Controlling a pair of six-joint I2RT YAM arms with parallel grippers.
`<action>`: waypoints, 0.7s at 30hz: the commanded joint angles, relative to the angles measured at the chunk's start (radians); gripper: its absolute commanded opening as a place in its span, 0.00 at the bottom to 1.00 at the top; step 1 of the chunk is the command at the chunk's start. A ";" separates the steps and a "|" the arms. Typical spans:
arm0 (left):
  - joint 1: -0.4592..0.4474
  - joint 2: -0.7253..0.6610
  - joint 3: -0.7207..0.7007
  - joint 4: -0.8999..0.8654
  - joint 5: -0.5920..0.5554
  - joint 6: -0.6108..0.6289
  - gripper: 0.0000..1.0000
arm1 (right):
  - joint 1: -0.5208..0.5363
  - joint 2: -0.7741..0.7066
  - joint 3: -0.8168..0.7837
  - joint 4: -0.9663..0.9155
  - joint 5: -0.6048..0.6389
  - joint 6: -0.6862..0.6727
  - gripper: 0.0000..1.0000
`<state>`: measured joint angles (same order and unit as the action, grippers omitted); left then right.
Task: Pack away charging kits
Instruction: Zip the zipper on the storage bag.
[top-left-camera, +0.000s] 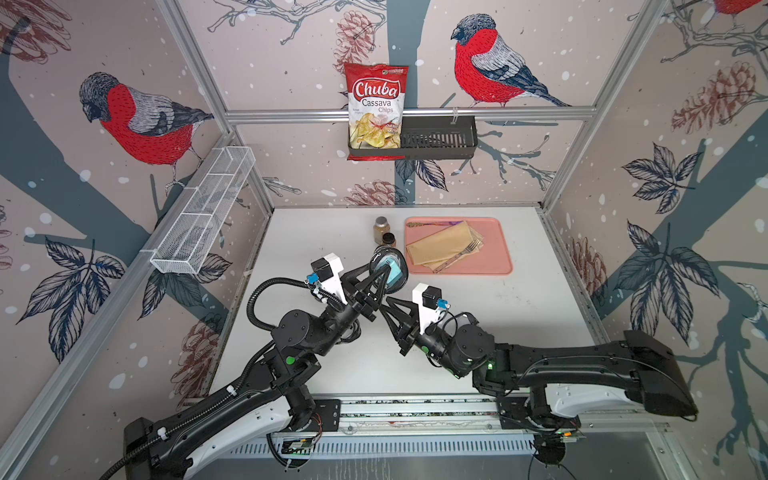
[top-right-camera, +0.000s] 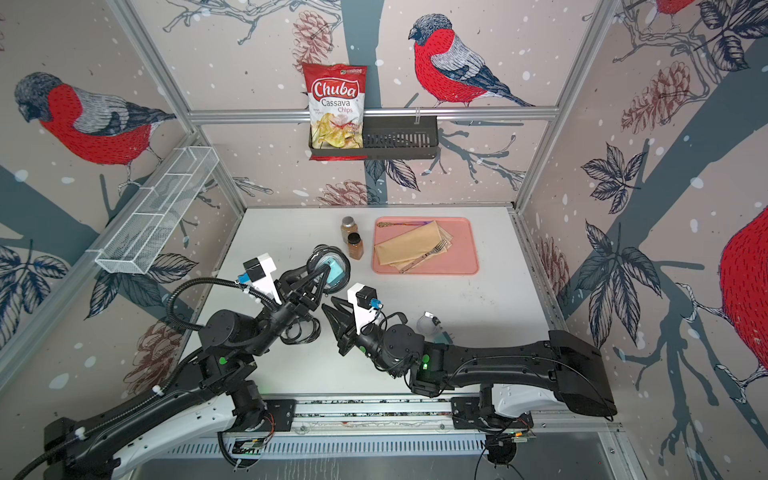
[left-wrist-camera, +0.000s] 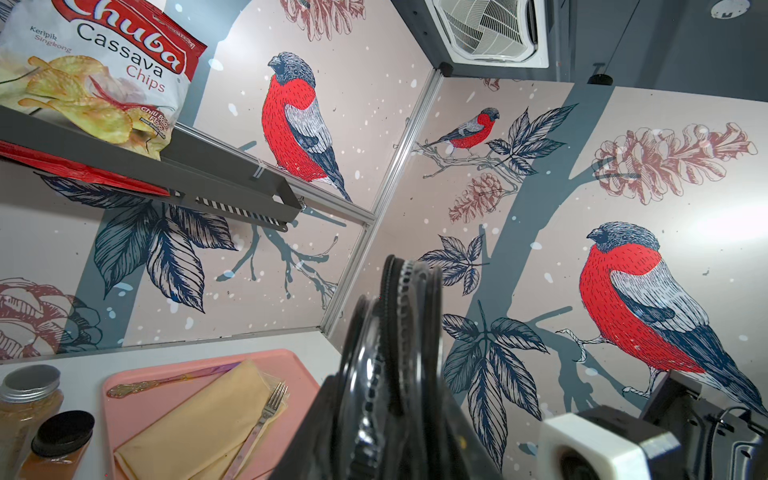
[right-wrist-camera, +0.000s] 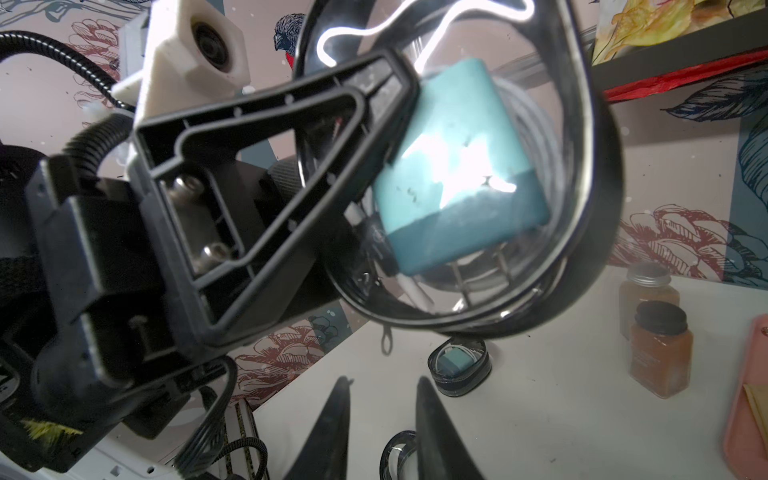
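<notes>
My left gripper is shut on an oval clear case with a black rim, held tilted above the table. Through the case wall show a teal plug charger with metal prongs and a coiled white cable. In the left wrist view the case is seen edge-on. My right gripper hangs open and empty just below it. A second case holding a teal charger rests on the table. A third case is partly hidden behind one right finger.
Two brown spice jars stand next to a pink tray with a folded tan cloth, a fork and a knife. A chips bag sits in the black wall basket. A white wire basket hangs on the left wall.
</notes>
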<state>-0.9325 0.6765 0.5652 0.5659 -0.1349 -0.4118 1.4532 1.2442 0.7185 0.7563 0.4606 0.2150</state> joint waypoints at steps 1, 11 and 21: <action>-0.002 0.006 0.009 0.078 -0.034 0.007 0.00 | 0.001 -0.018 0.006 0.065 -0.020 -0.022 0.29; -0.003 0.012 0.012 0.078 -0.045 -0.006 0.00 | -0.004 0.002 0.042 0.045 0.020 -0.007 0.30; -0.003 -0.014 0.005 0.064 -0.083 -0.010 0.00 | -0.004 0.004 0.019 0.045 0.021 0.029 0.31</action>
<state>-0.9333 0.6674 0.5690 0.5774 -0.1970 -0.4194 1.4487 1.2480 0.7406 0.7845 0.4725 0.2199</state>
